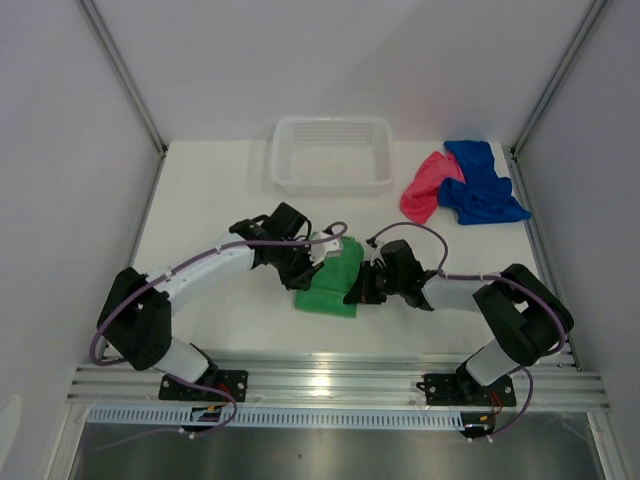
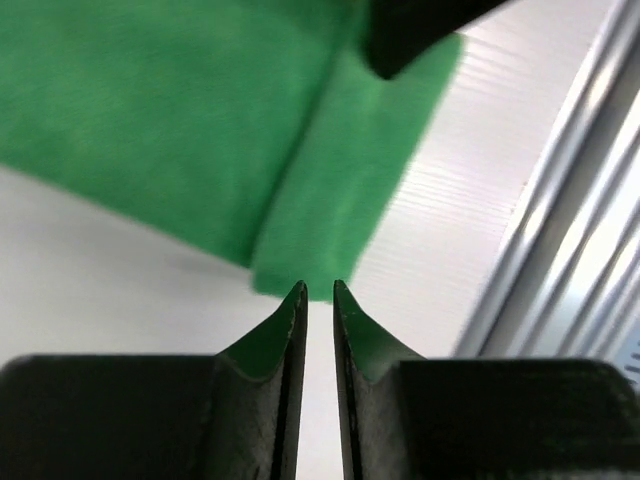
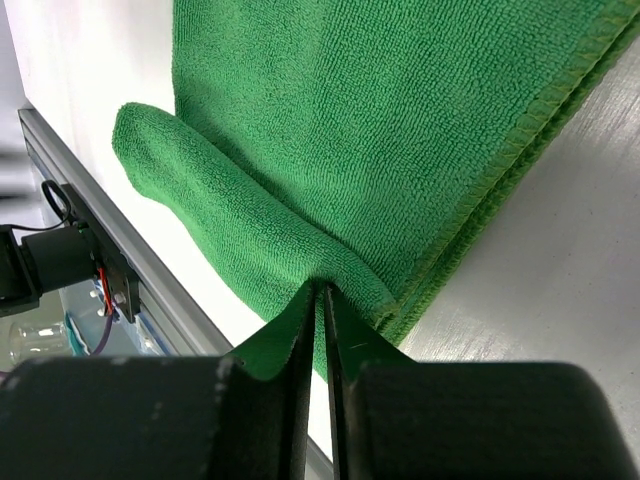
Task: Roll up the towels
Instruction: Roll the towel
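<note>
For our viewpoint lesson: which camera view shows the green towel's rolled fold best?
Right wrist view: the green towel fills it sharply, fold and stitched hem clear. The left wrist view is blurred; the top view shows it small, partly under the arms.
</note>
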Controlling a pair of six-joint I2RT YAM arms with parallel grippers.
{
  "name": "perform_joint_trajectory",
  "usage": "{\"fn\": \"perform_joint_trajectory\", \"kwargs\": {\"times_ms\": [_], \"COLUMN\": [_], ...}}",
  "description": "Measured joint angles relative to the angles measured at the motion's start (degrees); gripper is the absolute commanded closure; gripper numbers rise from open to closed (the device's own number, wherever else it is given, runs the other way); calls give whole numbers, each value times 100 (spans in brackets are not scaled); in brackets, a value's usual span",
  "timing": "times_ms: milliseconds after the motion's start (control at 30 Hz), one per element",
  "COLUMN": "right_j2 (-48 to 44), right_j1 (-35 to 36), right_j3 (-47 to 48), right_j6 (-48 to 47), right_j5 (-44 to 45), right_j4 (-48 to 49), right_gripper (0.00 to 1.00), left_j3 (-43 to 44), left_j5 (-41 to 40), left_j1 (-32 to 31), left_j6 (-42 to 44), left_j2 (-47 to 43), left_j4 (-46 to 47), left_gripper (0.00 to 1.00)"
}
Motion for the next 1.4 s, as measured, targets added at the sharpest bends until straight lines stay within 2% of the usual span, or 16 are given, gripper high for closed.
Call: {"fn": "perform_joint_trajectory", "kwargs": {"times_ms": [167,433,500,633,767,900,1067,1200,1400], "right_j2": [15,33,46,50,52,61,96,127,129], "right_j1": [0,0,0,-2,-17,-50,-76,-76,-79], "right_j3": [35,52,55,66,76,98,107,127,129], "right_j6": [-2,-2,-2,-7,-7,-22,-22,-22,-22], "right_j5": [0,-2,-4,-2,-7,-11,-33,-46,-44], "right_j4": [-48,-57,-55,-61,-96,-166,-173,-170,-173], "right_gripper": [89,89,89,89,89,89,89,89,89], "left_j3": [-63,-63,-63,-63,-87,-391,-1016,-1777,-2332], "left_j5": [201,52,-15,0,44,-68,-546,-1123,-1930], "left_j1": [-352,-7,114,188,125,-179,-957,-1493,-1698], "left_j6": [109,83,79,46,107,264,702,1246,1882], "left_j2": [302,970,1021,1036,785,9,-785,-883,-881], "left_j4": [-81,-35,-20,-22,-46,107,710,1320,2009], "left_gripper": [86,84,80,64,57,54,52,50,49]}}
